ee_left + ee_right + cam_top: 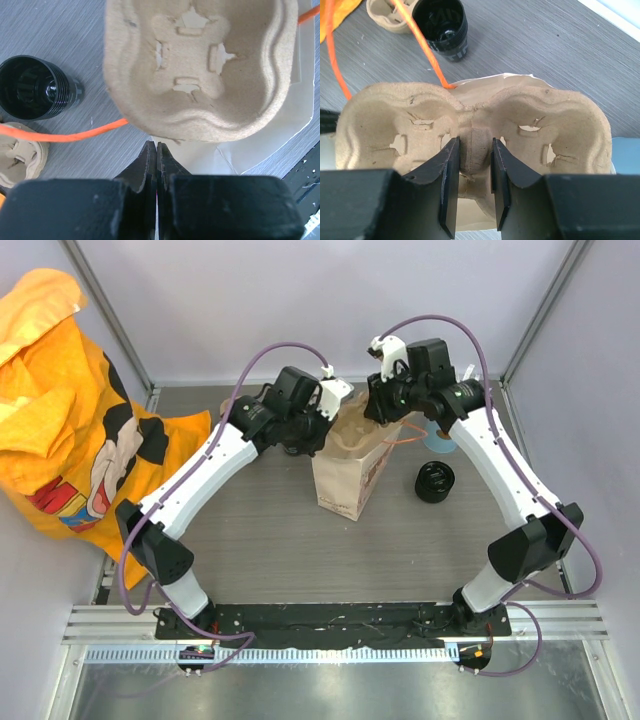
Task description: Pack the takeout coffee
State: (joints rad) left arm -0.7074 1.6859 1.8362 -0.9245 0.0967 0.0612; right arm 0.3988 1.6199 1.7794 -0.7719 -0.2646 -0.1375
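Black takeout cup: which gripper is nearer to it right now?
Right. The right gripper pinches the pulp cup carrier over the paper bag, on the side where the black takeout cup sits. The left gripper, shut, is at the bag's opposite side, farther away.

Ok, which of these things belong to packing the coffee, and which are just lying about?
In the job: black coffee cup, paper bag, pulp carrier at the bag's mouth.
Lying about: orange printed cloth, light-blue cup, second pulp carrier to the left of the bag.
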